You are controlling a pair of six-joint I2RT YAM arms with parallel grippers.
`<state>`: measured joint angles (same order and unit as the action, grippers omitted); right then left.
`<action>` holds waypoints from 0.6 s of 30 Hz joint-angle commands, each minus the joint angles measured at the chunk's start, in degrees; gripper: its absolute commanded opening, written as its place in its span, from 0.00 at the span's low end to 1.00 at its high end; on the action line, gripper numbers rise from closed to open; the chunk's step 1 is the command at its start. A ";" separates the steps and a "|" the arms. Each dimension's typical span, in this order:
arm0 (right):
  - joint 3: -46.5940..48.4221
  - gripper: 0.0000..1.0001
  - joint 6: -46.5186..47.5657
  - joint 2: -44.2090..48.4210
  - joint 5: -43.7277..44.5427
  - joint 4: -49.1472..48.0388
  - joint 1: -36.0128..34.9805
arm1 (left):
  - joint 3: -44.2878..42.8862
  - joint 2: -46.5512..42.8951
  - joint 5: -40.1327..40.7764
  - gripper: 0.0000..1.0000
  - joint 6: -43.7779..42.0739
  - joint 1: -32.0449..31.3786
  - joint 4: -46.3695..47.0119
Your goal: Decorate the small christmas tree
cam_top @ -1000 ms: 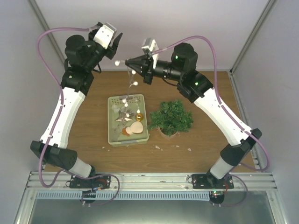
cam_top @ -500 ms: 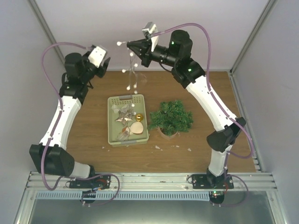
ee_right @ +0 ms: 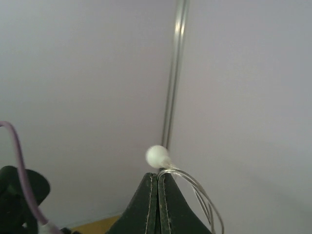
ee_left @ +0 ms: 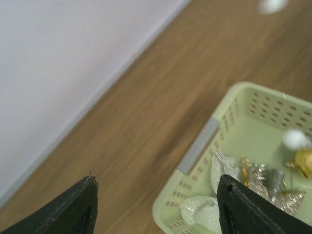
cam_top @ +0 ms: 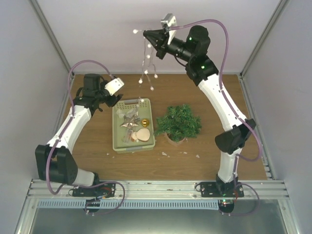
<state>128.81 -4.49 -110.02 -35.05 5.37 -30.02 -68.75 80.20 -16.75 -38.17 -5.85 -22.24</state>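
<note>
Right hand [cam_top: 146, 33] pinches bead garland [cam_top: 146, 72] high over table [cam_top: 97, 146].

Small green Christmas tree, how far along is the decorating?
Nothing hangs on the bushy green tree yet. In hand: the right gripper is shut on a wire garland of white beads, raised high. Left: drape it, then the ornaments in the pale green tray; the left gripper is open, empty.

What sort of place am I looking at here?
Probably a lab test booth: plain white walls with metal posts, two robot arms bolted to a rail, a tree and tray staged on the table.
</note>
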 commanded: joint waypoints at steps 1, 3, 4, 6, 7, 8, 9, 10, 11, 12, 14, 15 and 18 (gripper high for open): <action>4.25 0.01 -3.17 -4.44 -2.66 -3.60 2.59 | 1.53 3.40 2.12 0.69 -4.67 -1.62 -6.29; 6.38 0.01 -3.68 -5.60 -4.41 -4.06 2.57 | 2.19 4.49 3.92 0.69 -5.73 -2.61 -8.50; 6.95 0.00 -3.97 -5.94 -5.24 -4.71 2.59 | 2.71 4.72 4.77 0.69 -6.26 -3.13 -9.18; 7.15 0.01 -3.94 -5.49 -5.40 -5.18 2.57 | 3.71 4.51 5.90 0.70 -7.05 -3.77 -9.69; 6.99 0.01 -3.62 -5.01 -5.14 -5.89 2.55 | 4.12 4.32 6.22 0.70 -7.39 -4.03 -9.93; 6.59 0.01 -3.08 -4.41 -4.81 -7.15 2.52 | 4.37 4.27 6.48 0.71 -7.66 -4.10 -10.19; 5.70 0.01 -2.34 -3.76 -4.10 -8.23 2.47 | 4.49 4.34 6.80 0.72 -7.91 -4.16 -10.58; 4.48 0.00 -1.76 -2.86 -3.04 -9.77 2.51 | 4.50 4.58 7.03 0.72 -8.15 -4.26 -11.29; 2.97 0.00 -1.28 -1.99 -1.96 -11.52 2.51 | 4.43 4.85 7.03 0.72 -8.45 -4.41 -12.01; 1.35 0.00 -0.78 -1.08 -0.60 -13.44 2.48 | 4.58 5.20 7.16 0.72 -8.49 -4.52 -12.57; -0.80 0.01 0.02 -0.25 1.84 -16.88 2.49 | 5.22 6.09 7.68 0.71 -8.50 -4.74 -13.18; -0.93 0.01 0.63 -0.31 2.70 -18.10 2.53 | 5.66 6.55 8.23 0.71 -8.50 -4.89 -13.18; 0.63 0.01 2.77 -1.13 5.14 -20.40 2.53 | 7.05 7.81 10.55 0.69 -8.63 -4.97 -12.93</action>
<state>128.55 -5.08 -112.33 -34.72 -7.40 -27.46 -63.99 85.97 -9.41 -45.80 -10.17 -34.33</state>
